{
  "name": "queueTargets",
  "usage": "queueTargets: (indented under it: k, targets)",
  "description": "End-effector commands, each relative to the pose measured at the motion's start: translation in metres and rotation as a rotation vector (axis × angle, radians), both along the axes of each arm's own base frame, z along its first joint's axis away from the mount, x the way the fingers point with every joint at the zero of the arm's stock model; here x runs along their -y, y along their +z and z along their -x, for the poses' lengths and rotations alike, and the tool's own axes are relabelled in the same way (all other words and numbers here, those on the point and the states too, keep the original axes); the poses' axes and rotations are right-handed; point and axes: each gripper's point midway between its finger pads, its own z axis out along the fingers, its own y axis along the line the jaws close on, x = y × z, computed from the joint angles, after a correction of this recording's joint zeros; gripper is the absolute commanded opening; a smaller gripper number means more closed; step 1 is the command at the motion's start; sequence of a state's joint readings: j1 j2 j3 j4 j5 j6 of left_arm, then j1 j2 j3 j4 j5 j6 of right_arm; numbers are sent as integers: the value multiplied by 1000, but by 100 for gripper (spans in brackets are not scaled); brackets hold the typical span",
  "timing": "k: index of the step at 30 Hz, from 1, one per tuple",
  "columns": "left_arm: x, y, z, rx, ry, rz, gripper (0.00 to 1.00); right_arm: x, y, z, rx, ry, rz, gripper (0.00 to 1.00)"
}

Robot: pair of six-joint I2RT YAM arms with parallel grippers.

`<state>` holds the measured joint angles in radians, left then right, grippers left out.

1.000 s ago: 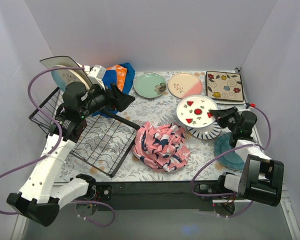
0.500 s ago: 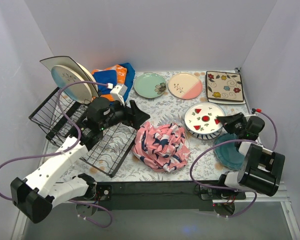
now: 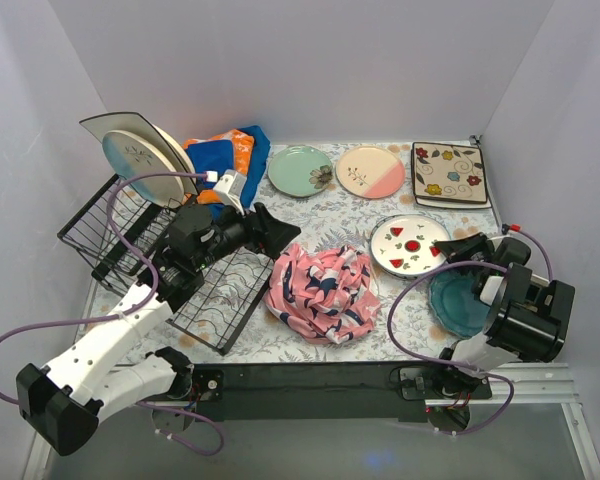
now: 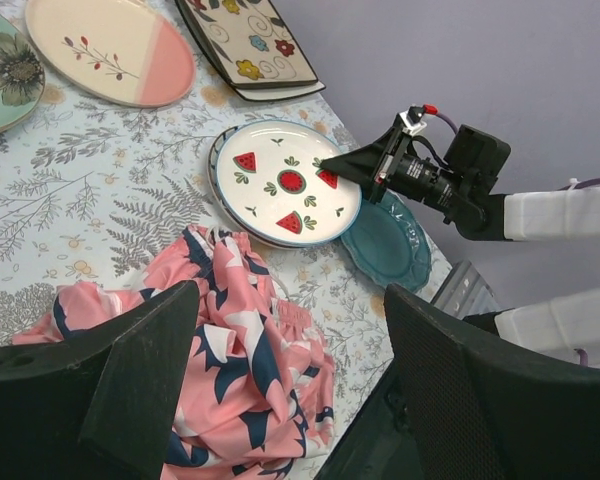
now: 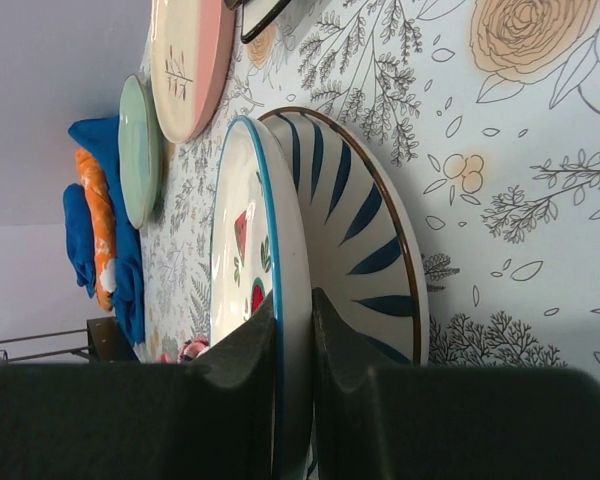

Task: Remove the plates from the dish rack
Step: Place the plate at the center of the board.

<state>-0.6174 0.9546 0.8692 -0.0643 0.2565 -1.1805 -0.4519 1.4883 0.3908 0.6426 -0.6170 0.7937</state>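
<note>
**Seat watermelon plate flat before letting go**

Dish rack (image 3: 110, 225), far left, holds three upright plates (image 3: 145, 165). Left gripper (image 3: 277, 230) sits at its right edge, jaws wide, empty. Right gripper (image 3: 458, 245) pinches the watermelon plate (image 3: 408, 243) by its rim, over a striped plate (image 5: 370, 260). Lower it level and open only once it's seated.

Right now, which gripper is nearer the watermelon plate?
Right. The right gripper pinches the watermelon plate by its rim; the left gripper hangs open on the far side of the pink cloth, well apart.
</note>
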Motion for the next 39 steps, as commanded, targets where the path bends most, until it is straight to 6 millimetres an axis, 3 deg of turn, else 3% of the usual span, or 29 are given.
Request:
queueTargets:
  k: [1,6,9,14,21,27,35,39]
  targets:
    - [2,5,3,18,-11,31,73,-4,30,-16,131,80,-13,12]
    - [2,15,10,33,-32,61,73,1,11,-16,60,43,-46,41]
    - [2,19,12,41,-38,69,74,8,-6,-17,-24,24,-36,45]
    - [-1,24,9,63,-8,95,75,16,-19,-14,-89,-9,0,46]
    - [2,19,9,50,-23,81,75,47,-19,-16,-166,-98,162,48]
    - [2,23,10,56,-31,86,75,59,-25,-17,-221,-130,231,42]
    - [1,24,10,57,-25,77,75,53,-36,-25,-262,-94,256,40]
    - [-1,25,10,62,-19,79,75,40,-41,-31,-271,-53,267,34]
